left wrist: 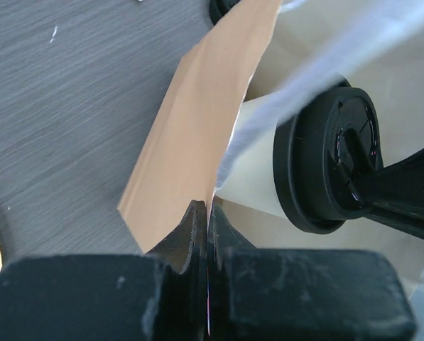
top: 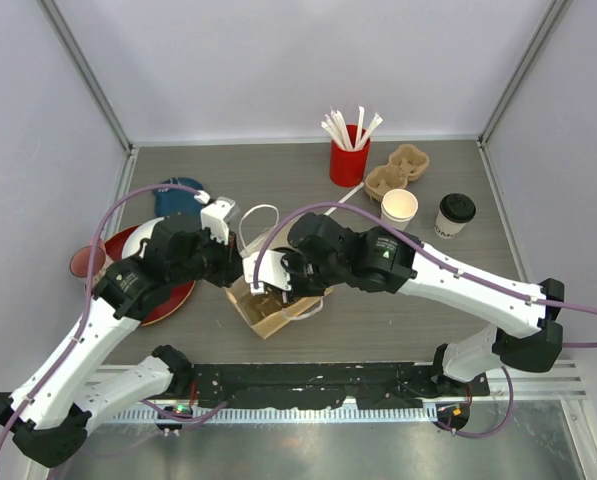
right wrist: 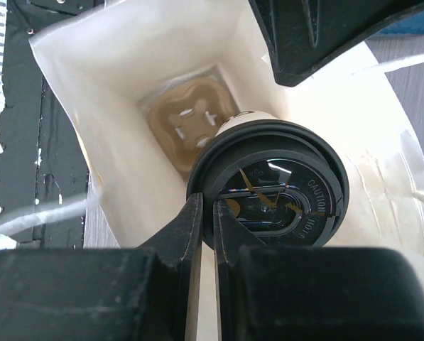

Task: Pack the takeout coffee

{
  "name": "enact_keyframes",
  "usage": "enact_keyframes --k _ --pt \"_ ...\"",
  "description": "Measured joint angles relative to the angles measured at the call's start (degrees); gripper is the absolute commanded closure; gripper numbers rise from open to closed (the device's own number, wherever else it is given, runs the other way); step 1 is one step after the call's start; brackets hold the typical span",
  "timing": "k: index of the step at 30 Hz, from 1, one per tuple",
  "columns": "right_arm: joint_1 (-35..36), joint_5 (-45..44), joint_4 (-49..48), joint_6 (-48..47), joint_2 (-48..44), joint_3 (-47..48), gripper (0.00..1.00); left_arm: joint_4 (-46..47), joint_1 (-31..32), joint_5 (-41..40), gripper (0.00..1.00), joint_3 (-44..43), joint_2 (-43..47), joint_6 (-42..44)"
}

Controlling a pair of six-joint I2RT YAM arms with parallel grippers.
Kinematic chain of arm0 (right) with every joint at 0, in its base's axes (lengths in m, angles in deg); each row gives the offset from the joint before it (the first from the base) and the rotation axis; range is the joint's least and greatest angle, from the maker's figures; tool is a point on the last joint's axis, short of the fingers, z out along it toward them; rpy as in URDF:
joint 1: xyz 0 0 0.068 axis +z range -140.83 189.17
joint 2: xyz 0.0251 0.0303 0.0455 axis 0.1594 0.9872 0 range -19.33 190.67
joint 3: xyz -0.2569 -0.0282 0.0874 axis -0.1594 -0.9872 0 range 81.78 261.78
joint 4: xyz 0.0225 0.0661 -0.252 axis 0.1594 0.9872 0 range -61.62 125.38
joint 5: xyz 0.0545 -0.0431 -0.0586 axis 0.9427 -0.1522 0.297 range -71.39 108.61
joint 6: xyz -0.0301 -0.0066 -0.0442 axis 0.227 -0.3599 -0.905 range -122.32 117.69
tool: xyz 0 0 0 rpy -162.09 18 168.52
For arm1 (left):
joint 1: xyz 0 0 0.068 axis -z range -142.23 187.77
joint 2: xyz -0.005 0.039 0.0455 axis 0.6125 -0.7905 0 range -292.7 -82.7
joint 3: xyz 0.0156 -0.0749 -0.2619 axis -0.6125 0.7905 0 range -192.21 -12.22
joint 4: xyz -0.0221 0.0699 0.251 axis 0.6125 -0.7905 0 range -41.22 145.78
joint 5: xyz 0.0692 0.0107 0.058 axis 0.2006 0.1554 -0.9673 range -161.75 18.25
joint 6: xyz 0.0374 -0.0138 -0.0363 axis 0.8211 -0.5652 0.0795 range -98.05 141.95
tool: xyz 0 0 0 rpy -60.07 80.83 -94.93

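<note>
From above, the grey table [top: 258, 180] has walls at the left, back and right. My two arms meet over the brown paper bag [top: 278, 318], which stands near the front edge. There is open room behind the bag and at the front right. On the left a red plate [top: 168, 302] lies under my left arm. At the back right stand a red cup of white sticks [top: 346, 160], a pulp carrier [top: 398, 168], a plain white open cup [top: 399, 208] and the second lidded cup [top: 455, 215], all well apart from the bag. The print on the side of that cup is too small to read. My left gripper [top: 236, 272] and right gripper [top: 266, 284] are both at the bag's mouth.

In the left wrist view, my left fingers are pressed flat together on the top edge of the bag's brown wall. The table to the left of this wall is mostly bare. The lidded cup [left wrist: 297, 167] is inside the bag, just beside the wall. A white handle strip [left wrist: 318, 71] crosses in front of it.

In the right wrist view, my right fingers are almost closed and pinch the rim of the black lid [right wrist: 283, 185], so I hold this cup by its lid. The bag's pale inner walls stand close around it and leave little room. A brown pulp tray [right wrist: 187, 117] lies on the bag's bottom. I cannot tell whether the cup rests on it. The lid reads "CAUTION HOT".
</note>
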Motion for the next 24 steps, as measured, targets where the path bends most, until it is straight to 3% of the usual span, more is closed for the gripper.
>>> enact_keyframes --k 10,24 --pt "-1.01 -1.20 0.59 -0.46 0.33 -5.97 0.99 -0.76 0.00 1.92 1.00 0.02 -1.55 2.19" --pt "-5.07 -1.44 4.74 -0.42 7.13 -3.28 0.99 -0.94 0.00 1.95 1.00 0.02 -2.01 4.74"
